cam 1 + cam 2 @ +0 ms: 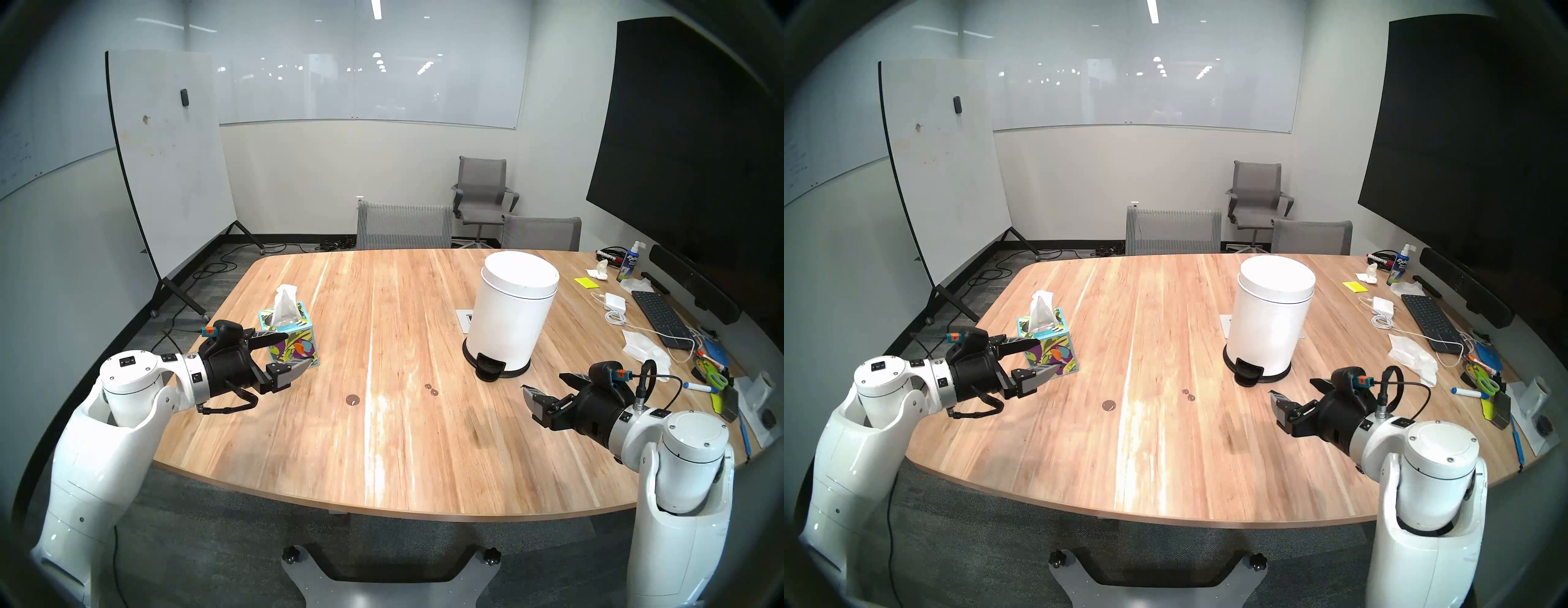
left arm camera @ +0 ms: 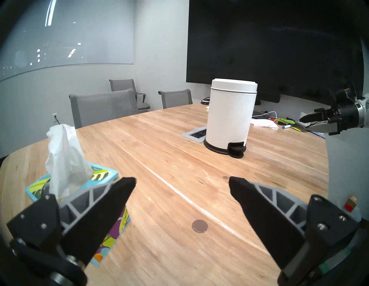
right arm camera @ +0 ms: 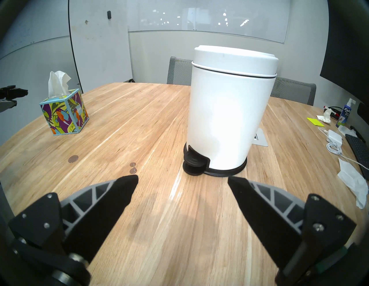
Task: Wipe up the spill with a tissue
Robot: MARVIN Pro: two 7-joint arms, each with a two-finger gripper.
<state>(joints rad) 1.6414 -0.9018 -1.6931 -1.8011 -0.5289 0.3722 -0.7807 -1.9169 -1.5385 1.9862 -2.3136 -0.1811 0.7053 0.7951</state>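
The spill is a few small dark-brown spots on the wooden table: one coin-sized spot and two smaller ones to its right. A white tissue sticks up out of a leaf-print box at the left. My left gripper hovers open beside that box, holding nothing. My right gripper hovers open at the right, just in front of the bin's pedal, also empty.
A white pedal bin stands right of centre. Clutter along the right edge includes a keyboard, charger and cable, crumpled tissues, markers and scissors. Chairs stand behind the table.
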